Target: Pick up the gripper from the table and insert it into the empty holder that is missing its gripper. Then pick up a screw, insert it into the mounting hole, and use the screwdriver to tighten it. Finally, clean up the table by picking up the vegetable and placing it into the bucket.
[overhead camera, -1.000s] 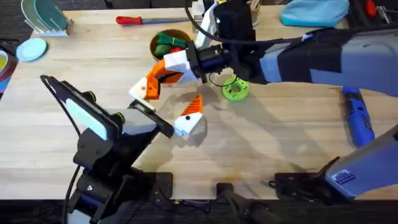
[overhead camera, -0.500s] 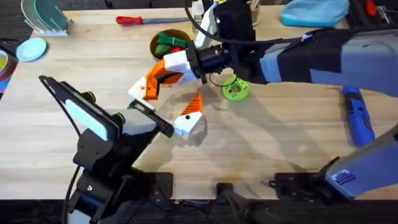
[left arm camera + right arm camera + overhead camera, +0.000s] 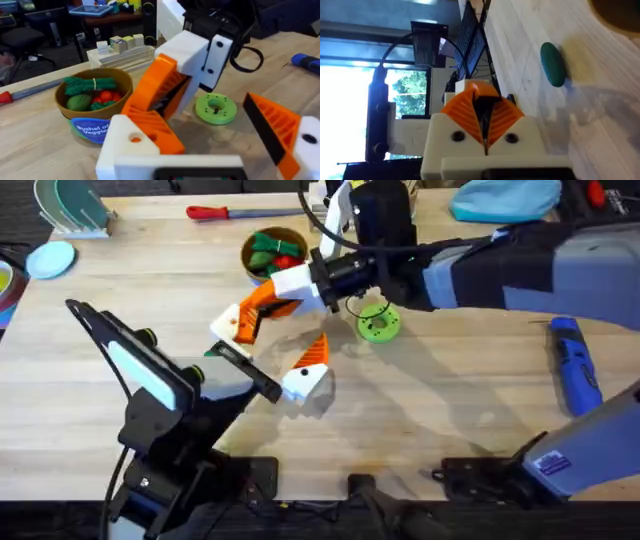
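My right hand point(image 3: 262, 302) has its orange pads pressed together, with a thin dark sliver between them that I cannot identify. Its tips touch the orange wedge point(image 3: 152, 129), which sits on the white base point(image 3: 122, 146) of one finger of my left hand point(image 3: 268, 348). The left hand's fingers are spread wide apart. The bucket point(image 3: 250, 246) is just behind the right hand. The screwdriver point(image 3: 575, 367) lies well off to the right.
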`<control>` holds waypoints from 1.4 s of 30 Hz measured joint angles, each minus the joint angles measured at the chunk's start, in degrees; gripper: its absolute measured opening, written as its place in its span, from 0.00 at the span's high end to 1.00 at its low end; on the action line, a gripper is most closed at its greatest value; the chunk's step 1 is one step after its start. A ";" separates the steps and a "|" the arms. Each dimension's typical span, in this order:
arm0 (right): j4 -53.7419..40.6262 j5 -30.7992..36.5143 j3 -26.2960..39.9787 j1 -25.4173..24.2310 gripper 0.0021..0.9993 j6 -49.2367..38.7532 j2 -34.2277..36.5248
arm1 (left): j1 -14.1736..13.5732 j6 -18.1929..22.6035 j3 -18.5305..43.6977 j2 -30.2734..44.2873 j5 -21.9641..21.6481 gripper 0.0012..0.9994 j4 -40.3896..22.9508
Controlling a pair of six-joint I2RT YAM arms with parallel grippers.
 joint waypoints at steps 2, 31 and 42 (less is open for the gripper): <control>-0.41 -0.71 0.00 -0.21 0.99 -0.69 0.02 | 0.00 0.02 0.00 0.00 0.07 0.01 0.00; -1.18 -5.41 0.00 -1.87 0.54 -2.58 0.02 | -0.33 1.05 0.02 0.00 1.76 0.01 0.66; -1.33 -6.05 0.00 -2.20 0.48 -3.62 0.02 | -0.33 1.07 0.02 0.00 2.01 0.01 0.66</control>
